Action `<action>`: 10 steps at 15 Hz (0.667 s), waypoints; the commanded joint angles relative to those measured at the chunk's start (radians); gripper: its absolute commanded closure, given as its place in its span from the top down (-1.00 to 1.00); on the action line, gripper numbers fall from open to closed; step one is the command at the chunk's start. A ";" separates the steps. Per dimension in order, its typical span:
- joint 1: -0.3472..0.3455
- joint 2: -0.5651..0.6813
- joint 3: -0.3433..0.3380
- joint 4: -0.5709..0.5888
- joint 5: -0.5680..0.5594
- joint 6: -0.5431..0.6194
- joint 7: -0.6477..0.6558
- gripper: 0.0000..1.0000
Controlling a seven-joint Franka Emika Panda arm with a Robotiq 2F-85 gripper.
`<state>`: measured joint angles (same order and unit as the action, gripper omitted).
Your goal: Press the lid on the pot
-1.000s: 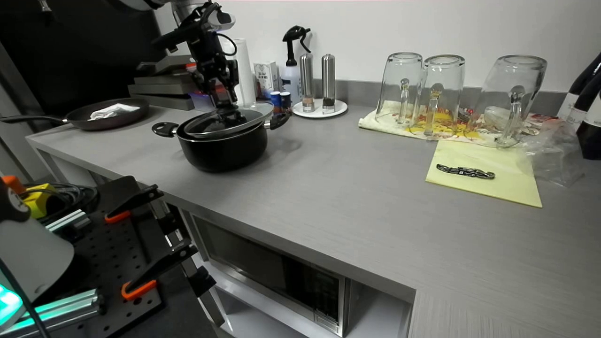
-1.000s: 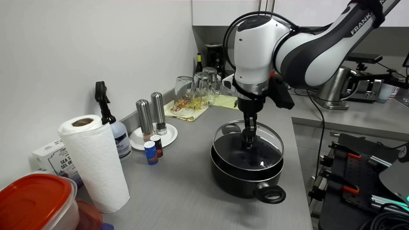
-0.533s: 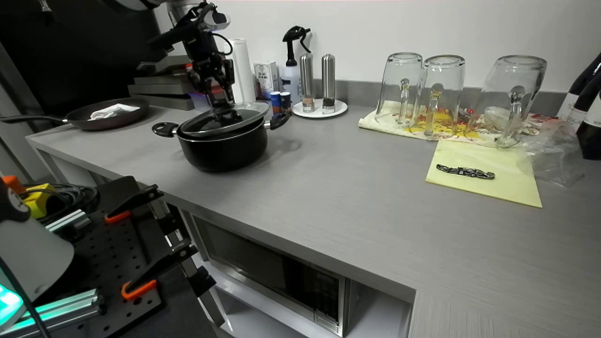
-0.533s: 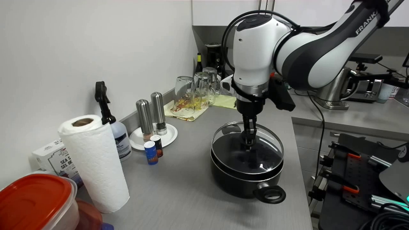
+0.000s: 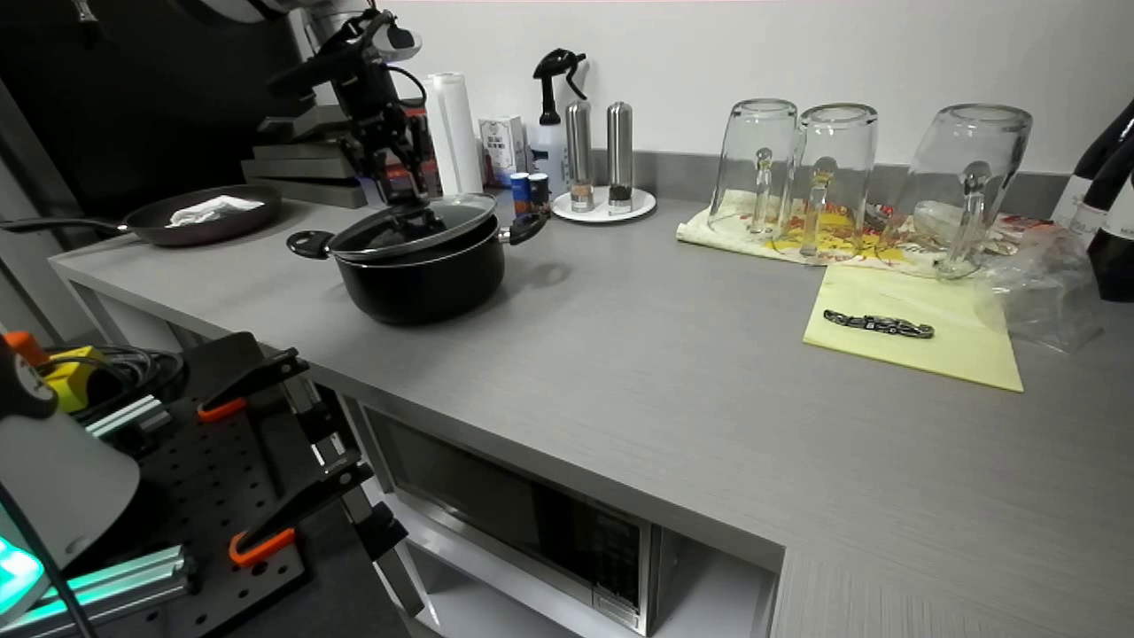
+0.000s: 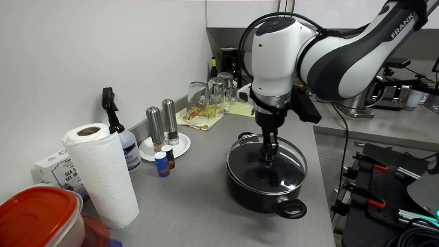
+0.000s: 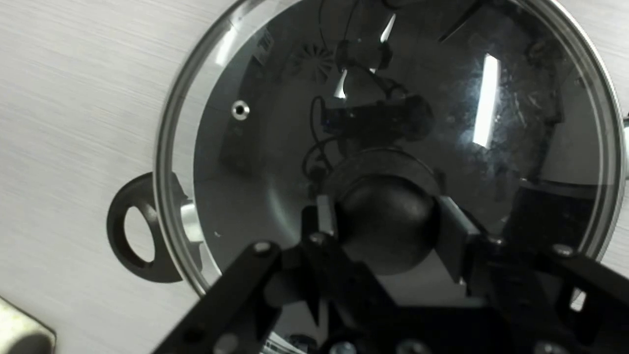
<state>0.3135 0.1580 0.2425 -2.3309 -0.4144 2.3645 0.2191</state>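
Note:
The lid, clear glass with a metal rim, shows in both exterior views [image 5: 461, 213] [image 6: 260, 176] and fills much of the wrist view [image 7: 275, 142]. It is over the black pot [image 5: 425, 288], which also shows in an exterior view [image 6: 252, 199]. The lid looks slightly tilted and shifted off the pot's centre. Whether its rim touches the pot all round I cannot tell. My gripper [image 7: 385, 214] is shut around the lid's black knob [image 7: 388, 236], a finger on each side. The gripper also shows pointing down in both exterior views [image 5: 410, 215] [image 6: 270, 155].
Pot handles [image 5: 310, 244] stick out sideways. A paper towel roll [image 6: 101, 178], two small shakers [image 6: 162, 164], and a white plate [image 6: 183, 142] with two steel mills stand along the wall. A pan [image 5: 155, 230] holds a white cloth. The counter's front edge [image 5: 567, 456] is near.
My gripper and the lid have moved left in an exterior view, and nearer the camera and lower in an exterior view, where the gap above the pot's near rim has narrowed. The pot stays put.

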 commanded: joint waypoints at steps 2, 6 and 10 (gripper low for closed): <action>0.008 -0.019 0.008 0.003 0.021 -0.011 -0.009 -0.50; 0.004 -0.012 0.007 0.008 0.034 -0.011 -0.015 -0.50; 0.003 -0.017 0.007 0.010 0.046 -0.012 -0.015 -0.50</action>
<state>0.3136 0.1579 0.2449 -2.3298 -0.3995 2.3653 0.2182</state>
